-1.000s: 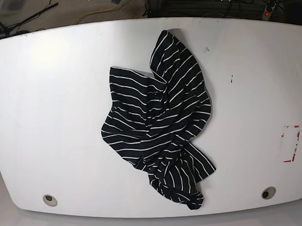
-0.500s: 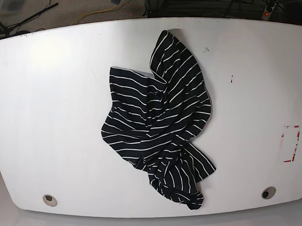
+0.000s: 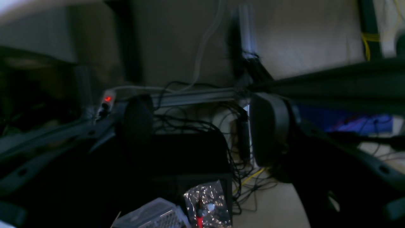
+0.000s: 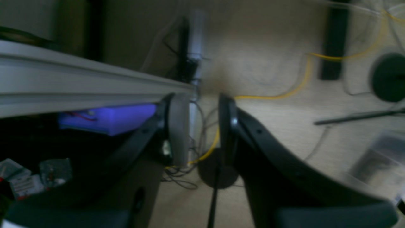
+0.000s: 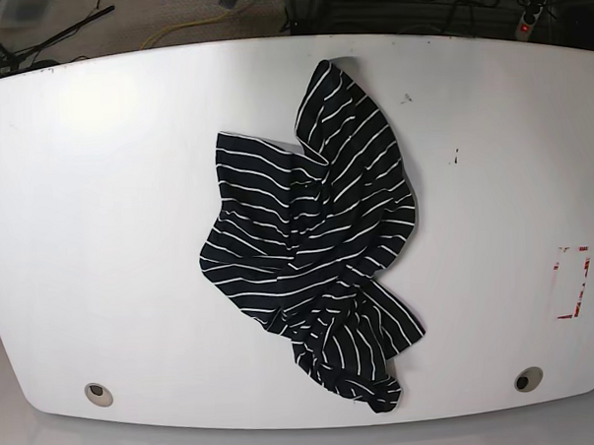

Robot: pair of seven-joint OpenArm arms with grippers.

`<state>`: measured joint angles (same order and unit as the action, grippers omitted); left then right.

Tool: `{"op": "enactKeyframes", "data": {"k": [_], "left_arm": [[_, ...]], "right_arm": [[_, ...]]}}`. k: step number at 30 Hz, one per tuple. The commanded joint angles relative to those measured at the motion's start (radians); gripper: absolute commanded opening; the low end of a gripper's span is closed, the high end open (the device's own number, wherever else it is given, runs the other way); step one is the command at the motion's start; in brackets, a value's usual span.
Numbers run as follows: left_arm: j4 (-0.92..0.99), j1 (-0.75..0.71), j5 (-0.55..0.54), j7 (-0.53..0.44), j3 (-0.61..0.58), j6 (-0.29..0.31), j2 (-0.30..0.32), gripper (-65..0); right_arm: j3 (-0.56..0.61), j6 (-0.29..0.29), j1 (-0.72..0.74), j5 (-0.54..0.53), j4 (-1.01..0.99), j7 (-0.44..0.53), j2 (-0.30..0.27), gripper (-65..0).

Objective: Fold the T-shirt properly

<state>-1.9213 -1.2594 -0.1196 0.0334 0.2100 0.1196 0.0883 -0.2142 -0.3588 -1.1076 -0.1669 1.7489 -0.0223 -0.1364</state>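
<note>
The T-shirt (image 5: 313,246) lies crumpled at the centre of the white tabletop (image 5: 100,221), its long axis running from the far edge toward the near right. Neither arm appears in the base view; both wrist views face the floor and cables, well away from the cloth. The left pincer (image 3: 202,129) stands spread wide and empty; the right pincer (image 4: 199,126) is narrowly parted, gripping nothing. Which arm is nearer cannot be told.

Left claw (image 3: 202,129) gapes wide and empty; right claw (image 4: 198,129) stands narrowly parted, empty.
</note>
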Motion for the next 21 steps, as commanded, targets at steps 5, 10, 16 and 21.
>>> {"op": "enactKeyframes", "data": {"k": [5,10,16,21], "left_arm": [[-0.085,-0.050,-0.062,-0.014,0.072,0.004,0.001,-21.3],[-0.088,-0.026,-0.061,-0.014,0.078,0.004,0.006,-21.1],[-0.085,0.085,-0.058,-0.014,0.085,0.004,0.038,-20.8],[-0.085,0.183,-0.056,-0.013,0.078,0.004,0.047,-17.1]], "right_arm": [[-0.021,-0.009,-0.078,-0.102,0.164,-0.038,-0.032,-49.6],[-0.070,-0.009,-0.072,-0.122,0.234,-0.061,-0.025,-49.6],[-0.073,-0.006,0.024,-0.122,0.250,-0.067,-0.025,-49.6],[-0.072,-0.012,0.106,-0.121,0.250,-0.067,0.016,-49.6]]}}
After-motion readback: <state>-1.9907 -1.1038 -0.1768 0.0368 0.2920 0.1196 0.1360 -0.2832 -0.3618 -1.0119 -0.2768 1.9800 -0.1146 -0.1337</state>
